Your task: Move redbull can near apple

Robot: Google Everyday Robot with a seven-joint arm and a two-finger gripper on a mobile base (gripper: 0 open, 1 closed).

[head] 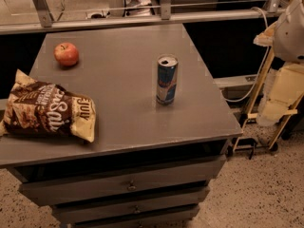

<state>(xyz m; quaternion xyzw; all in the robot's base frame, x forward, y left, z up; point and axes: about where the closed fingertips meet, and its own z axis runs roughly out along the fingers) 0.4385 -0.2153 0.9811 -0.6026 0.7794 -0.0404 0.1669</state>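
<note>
On grey tabletop (124,115): redbull can (166,80), apple (66,54); hand (279,101) far right.

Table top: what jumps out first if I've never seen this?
The redbull can stands upright right of the middle of the grey table, with the red apple well apart at the back left. A big brown snack bag lies at the front left, and the gripper hangs off to the table's right.

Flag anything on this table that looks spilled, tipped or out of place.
Nothing is spilled or tipped. The redbull can stands upright, the apple sits far left, and the chip bag lies flat at the left edge of the table. The gripper hangs beyond its right side.
</note>
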